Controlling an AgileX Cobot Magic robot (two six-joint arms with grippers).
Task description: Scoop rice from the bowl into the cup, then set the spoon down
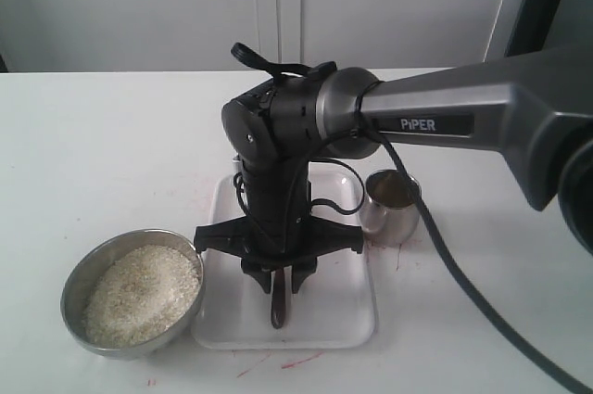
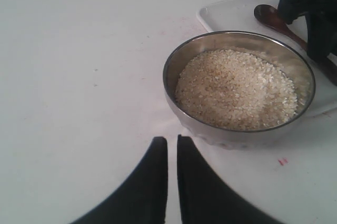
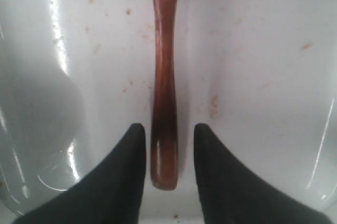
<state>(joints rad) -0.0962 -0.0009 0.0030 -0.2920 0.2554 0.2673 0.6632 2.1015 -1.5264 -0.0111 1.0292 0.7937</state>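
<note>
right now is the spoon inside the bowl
No, the spoon lies on the white tray, outside the bowl.

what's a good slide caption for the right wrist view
Open fingers of the right arm flank the handle end of the wooden spoon, which lies in the white tray.

This looks like a robotics lab or test room rather than a lived-in kitchen. A bare white desk [image 1: 111, 134] is smudged with faint red marks [image 1: 301, 359], plain white panels [image 1: 389, 5] stand behind it, and a grey jointed robot arm [image 1: 463, 111] lettered PIPER works beside a wide round steel bowl [image 1: 139, 348].
</note>
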